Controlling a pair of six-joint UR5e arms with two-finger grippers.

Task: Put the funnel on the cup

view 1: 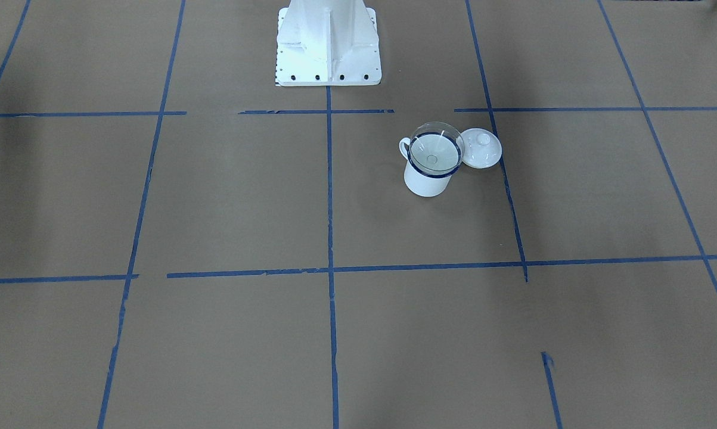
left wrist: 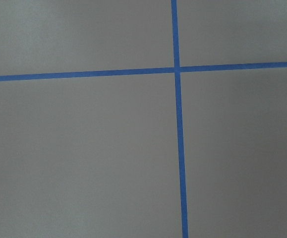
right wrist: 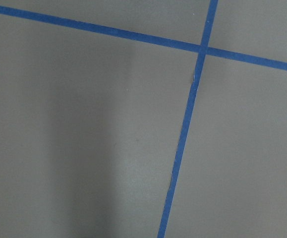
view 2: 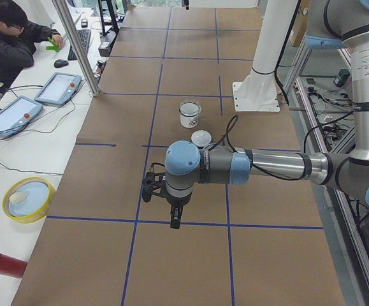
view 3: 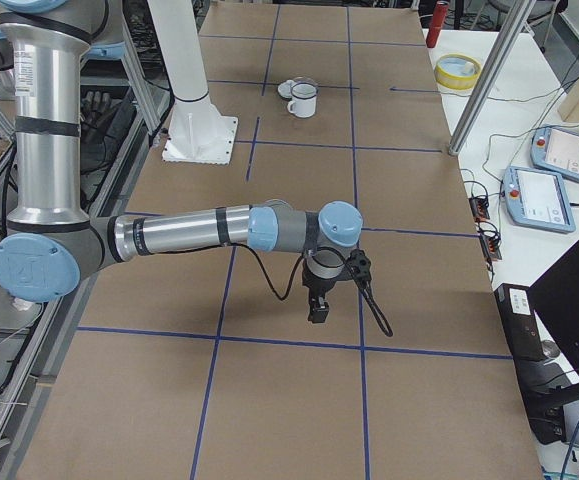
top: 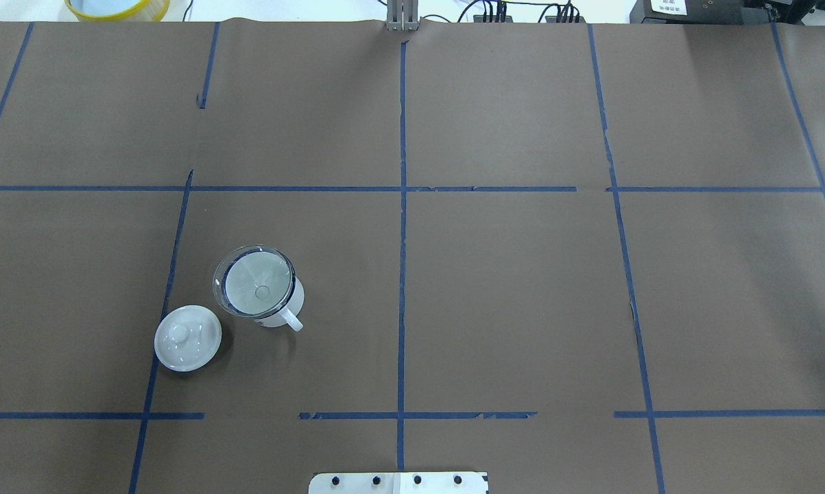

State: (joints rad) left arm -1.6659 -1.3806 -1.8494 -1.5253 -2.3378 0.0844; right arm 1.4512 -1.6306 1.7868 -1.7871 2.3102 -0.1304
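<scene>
The clear funnel (view 1: 435, 149) sits in the mouth of the white mug with the dark blue rim (view 1: 427, 183), spout down inside it. Both show in the overhead view, the funnel (top: 254, 280) over the cup (top: 295, 296), left of the centre line. The cup is small in the side views (view 2: 189, 113) (view 3: 302, 98). My left gripper (view 2: 176, 222) hangs over bare table, far from the cup, and shows only in the left side view; I cannot tell if it is open. My right gripper (view 3: 317, 312) shows in the right side view, and just its tip at the top edge of the left one.
A round white lid with a knob (view 1: 481, 148) (top: 188, 337) lies right beside the cup. The white robot pedestal (view 1: 328, 42) stands behind. Beyond the table's far edge are a yellow bowl (view 2: 28, 199), a red cylinder (view 2: 2, 264), teach pendants and a seated operator (view 2: 12, 38).
</scene>
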